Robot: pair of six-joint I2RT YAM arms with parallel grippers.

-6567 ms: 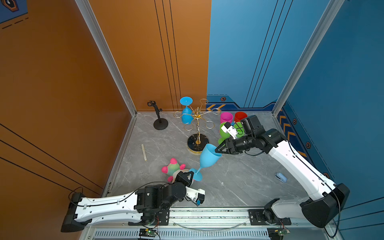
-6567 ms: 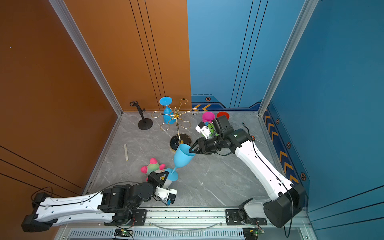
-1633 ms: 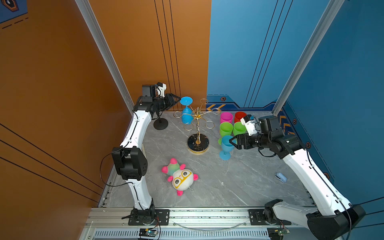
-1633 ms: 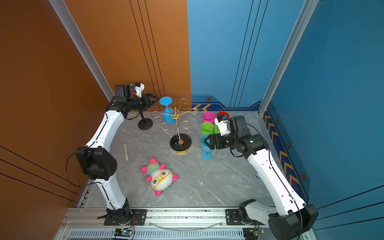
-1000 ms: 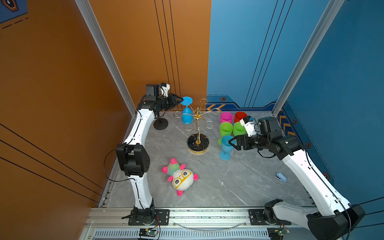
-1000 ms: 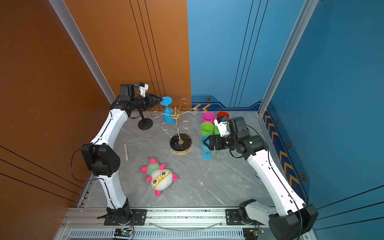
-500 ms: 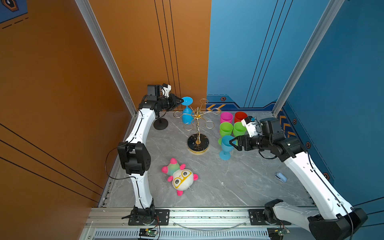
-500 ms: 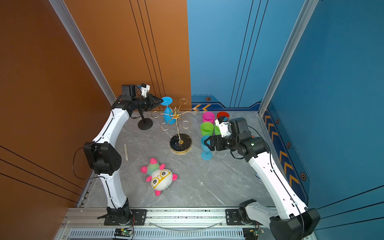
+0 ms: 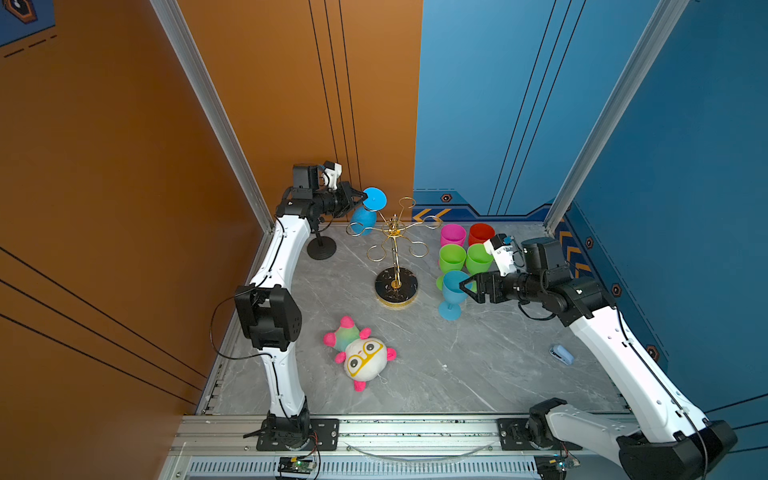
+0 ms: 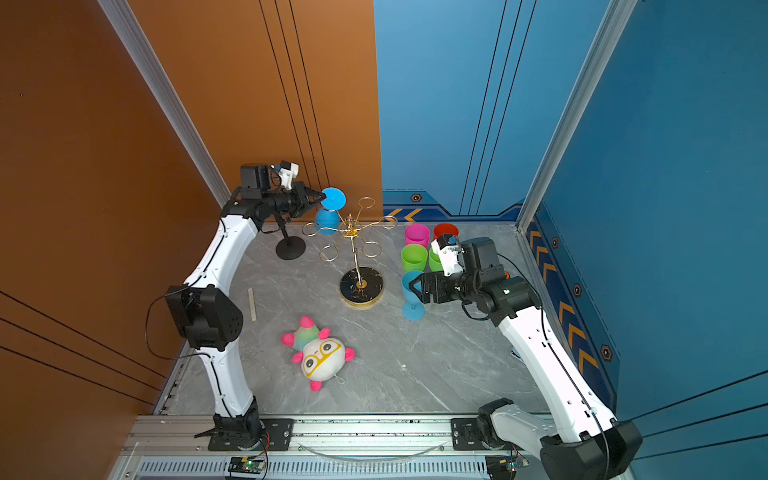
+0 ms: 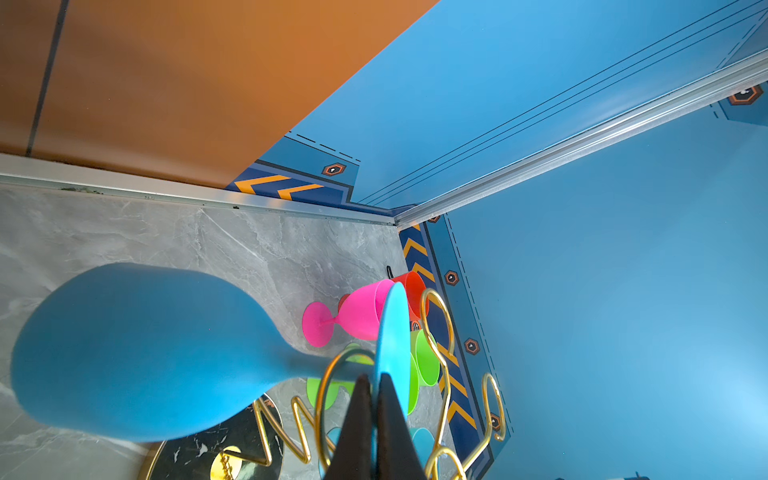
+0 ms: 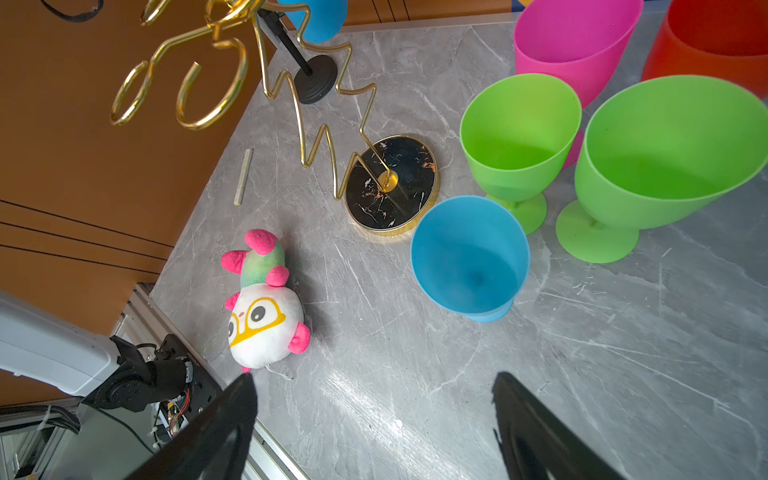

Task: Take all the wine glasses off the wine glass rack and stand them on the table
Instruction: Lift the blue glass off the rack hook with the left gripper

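A blue wine glass [image 9: 376, 198] [image 10: 334, 198] hangs upside down from a back-left loop of the gold wine glass rack [image 9: 386, 289] [image 10: 353, 286]. My left gripper [image 9: 362, 199] [image 10: 322, 195] [image 11: 374, 384] reaches it from the left and is shut on the rim of its flat foot [image 11: 392, 328]. The bowl [image 11: 145, 353] hangs below the loop. My right gripper [image 9: 466, 286] [image 10: 415, 287] [image 12: 374, 390] is open and holds nothing. It hovers just right of a second blue glass [image 9: 453, 286] [image 12: 469, 253] that stands on the floor.
Pink [image 9: 453, 235], red [image 9: 481, 232] and two green glasses [image 9: 452, 257] stand upright at the back right. A small black stand [image 9: 321, 249] sits under the left arm. A plush toy [image 9: 361, 359] lies in front of the rack, and a small blue object [image 9: 561, 354] at the right.
My left gripper has moved in to the hanging glass and shut on its foot. The right arm has drawn back slightly from the standing blue glass, now wide open after letting it go.
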